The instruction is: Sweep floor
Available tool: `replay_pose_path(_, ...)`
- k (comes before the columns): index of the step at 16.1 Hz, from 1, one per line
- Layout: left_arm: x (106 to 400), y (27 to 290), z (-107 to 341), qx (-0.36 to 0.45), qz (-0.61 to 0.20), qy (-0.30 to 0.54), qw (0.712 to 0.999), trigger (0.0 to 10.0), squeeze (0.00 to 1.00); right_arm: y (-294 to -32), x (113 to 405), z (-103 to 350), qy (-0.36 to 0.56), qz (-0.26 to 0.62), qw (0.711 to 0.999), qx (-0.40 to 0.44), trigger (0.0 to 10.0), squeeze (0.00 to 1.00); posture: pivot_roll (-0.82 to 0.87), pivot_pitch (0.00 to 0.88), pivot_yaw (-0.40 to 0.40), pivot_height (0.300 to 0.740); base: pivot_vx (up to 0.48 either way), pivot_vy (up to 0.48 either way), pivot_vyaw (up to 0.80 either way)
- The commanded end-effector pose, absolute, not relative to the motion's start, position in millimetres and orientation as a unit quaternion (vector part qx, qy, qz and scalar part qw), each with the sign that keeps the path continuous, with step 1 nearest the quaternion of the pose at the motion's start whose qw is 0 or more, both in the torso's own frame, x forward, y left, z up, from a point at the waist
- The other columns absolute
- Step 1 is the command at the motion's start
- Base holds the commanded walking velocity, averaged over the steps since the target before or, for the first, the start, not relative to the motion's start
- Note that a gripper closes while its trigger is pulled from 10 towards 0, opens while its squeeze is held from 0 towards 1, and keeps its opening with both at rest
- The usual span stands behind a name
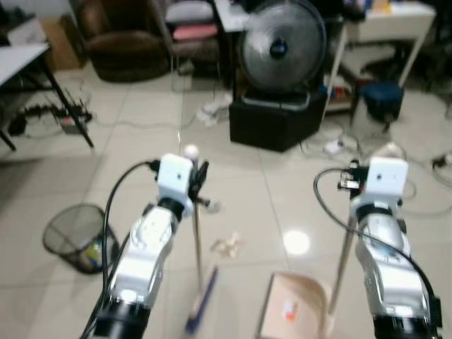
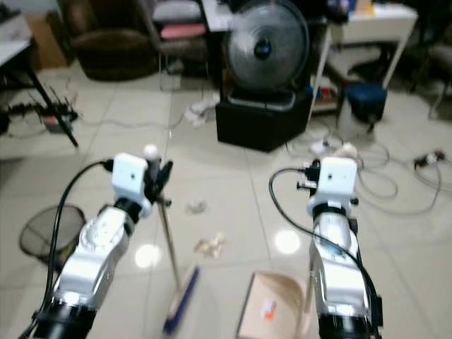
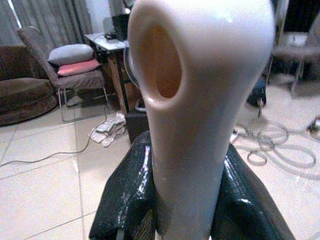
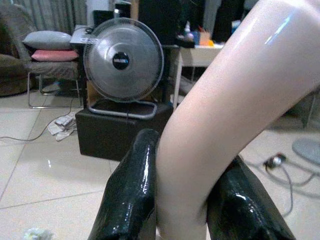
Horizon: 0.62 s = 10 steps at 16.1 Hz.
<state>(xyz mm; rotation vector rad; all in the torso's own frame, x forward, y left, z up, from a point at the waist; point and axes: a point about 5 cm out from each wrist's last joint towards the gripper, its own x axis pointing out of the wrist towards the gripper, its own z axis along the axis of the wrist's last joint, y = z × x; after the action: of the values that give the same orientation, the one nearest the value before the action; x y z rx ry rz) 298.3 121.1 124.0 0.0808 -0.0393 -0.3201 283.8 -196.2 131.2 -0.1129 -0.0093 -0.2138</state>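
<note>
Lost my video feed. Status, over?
Left gripper shut on broom handle. Right gripper shut on dustpan handle. Crumpled paper ahead, unswept.

Floor (image 1: 141, 141) was pale glossy tile with a ceiling-light glare spot (image 1: 296, 242). Round fan (image 1: 281, 48) sat on a black box (image 1: 275, 121) mid-room. Behind it stood a white desk (image 1: 392, 21), with a blue stool (image 1: 382, 97) to its right. Brown armchair (image 1: 120, 39) was at far left, beside a metal-frame chair with grey and pink cushions (image 1: 192, 21). Folding table (image 1: 21, 60) stood at the left edge with a power strip and cables (image 1: 67, 120) under it. More loose cables (image 2: 395, 176) lay on the right. A black mesh wastebasket (image 1: 78, 236) stood upright on the floor at near left. Grey curtains (image 3: 50, 15) covered the back wall.
</note>
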Motion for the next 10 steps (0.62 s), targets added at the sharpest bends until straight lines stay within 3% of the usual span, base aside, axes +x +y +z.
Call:
replay_pose_path(1,301.3,133.3,132.9,0.065,-0.141,-0.038,0.987,10.0,0.00,-184.5,287.2,143.3,-0.037,-0.089,0.995,-0.041,10.0,0.00,-0.07,0.000,0.043,0.740,0.454,0.000,0.00)
replay_pose_path(10,307.0,135.1,133.8,0.061,-0.125,-0.042,0.989,10.0,0.00,-185.2,290.7,144.3,-0.044,-0.086,0.994,-0.041,10.0,0.00,-0.07,0.000,0.047,0.740,0.450,0.000,0.00)
